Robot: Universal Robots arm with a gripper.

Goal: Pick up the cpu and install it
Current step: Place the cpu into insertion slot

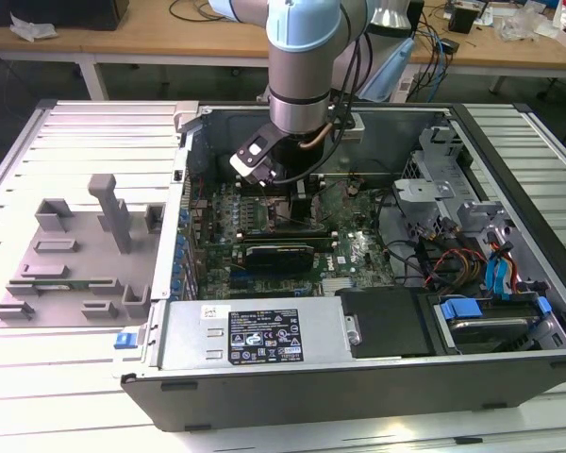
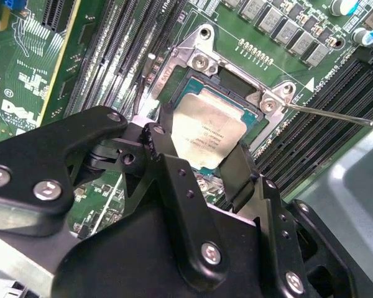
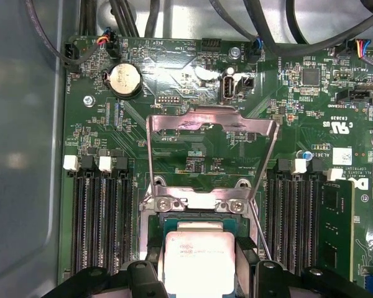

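The jaws of the black gripper (image 2: pixel 202 141) pinch the cpu (image 2: pixel 209 131) by two opposite edges, holding it low over the dark socket (image 2: pixel 236 84), roughly level; whether it is seated cannot be told. The cpu is a small thin square with a pale silvery metal lid carrying faint print and a darker teal-green rim. It looks light and stiff, with a smooth lid that could slip and probably a delicate underside, so the bare edges are the safe place to hold it. In the first wrist view the hinged metal load plate (image 3: pixel 211 118) stands raised beyond the cpu, over the green motherboard (image 3: pixel 193 155). In the exterior view the arm (image 1: pixel 302 57) reaches down at upper centre into the open computer case (image 1: pixel 358 377); a grey tray (image 1: pixel 38 283) lies on the tabletop (image 1: pixel 75 132) at the exterior view's left.
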